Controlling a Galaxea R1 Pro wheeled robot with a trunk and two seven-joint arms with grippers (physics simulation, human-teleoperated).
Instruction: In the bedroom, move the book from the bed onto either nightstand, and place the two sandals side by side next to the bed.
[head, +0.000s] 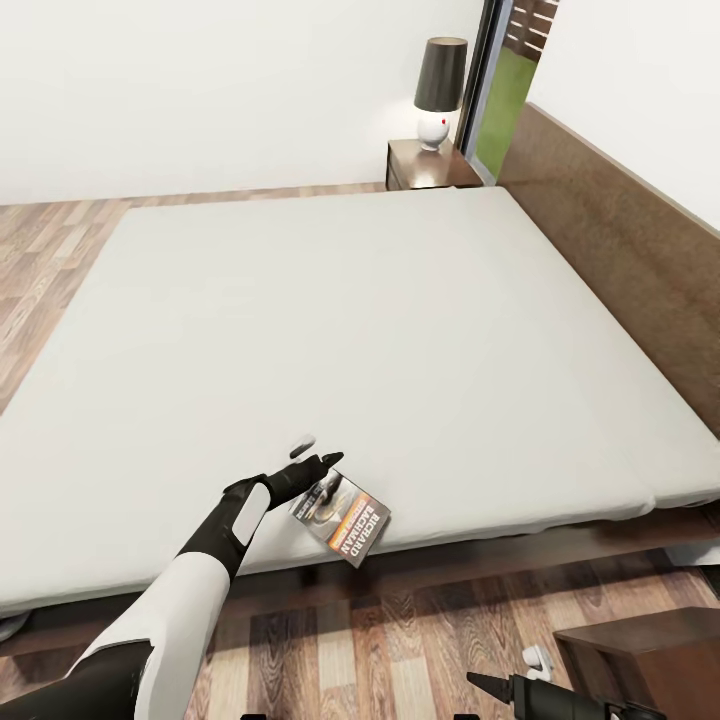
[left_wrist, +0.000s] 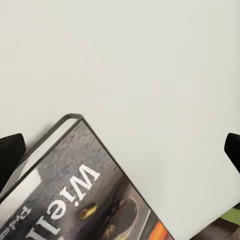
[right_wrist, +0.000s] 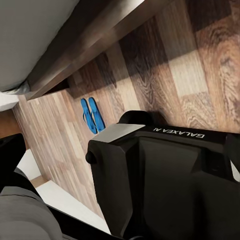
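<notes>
The left hand (head: 318, 470) is open over the book (head: 342, 518) by its ten o'clock corner at the bed (head: 400, 330) edge; the book is thin but stiff.

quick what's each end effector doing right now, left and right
Left end effector: open over the book, which lies at the bed edge.
Right end effector: open or shut cannot be told; nothing seen in it.
</notes>
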